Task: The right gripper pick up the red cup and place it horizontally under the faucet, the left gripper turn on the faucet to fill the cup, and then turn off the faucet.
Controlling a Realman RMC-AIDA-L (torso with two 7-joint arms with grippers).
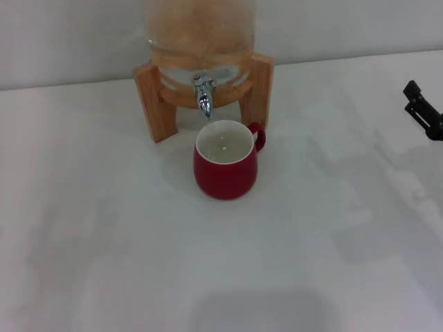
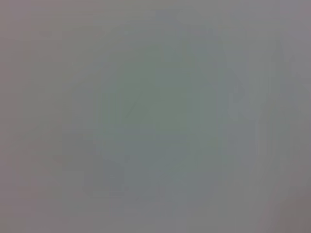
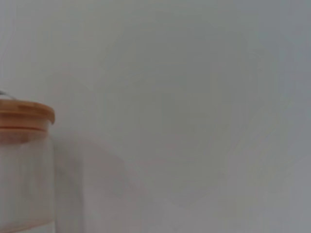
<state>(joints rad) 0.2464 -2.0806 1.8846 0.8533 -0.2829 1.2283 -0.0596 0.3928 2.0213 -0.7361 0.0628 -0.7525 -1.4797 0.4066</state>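
The right gripper [image 1: 423,111] showed only as a black tip at the right edge of the head view, well apart from everything else and holding nothing; whether its fingers were spread or closed I could not tell. The left gripper was nowhere to be seen in the head view, and its own wrist view showed nothing but a blank grey surface.

Out from there, across the bare white table [image 1: 104,242], the red cup [image 1: 225,169] stood upright with its handle toward the right, just in front of the wooden stand [image 1: 156,104]. The faucet [image 1: 203,93] hung over the cup's far rim, and no stream ran from it. The cup's white inside seemed to hold some liquid, though that was hard to make out. The right wrist view caught the glass jar [image 3: 24,184] and its wooden lid [image 3: 26,115].

Judged from this, the cup was already placed, and either filling was finished or yet to begin. If unfilled, the left claw would need to reach the small lever without nudging the cup.
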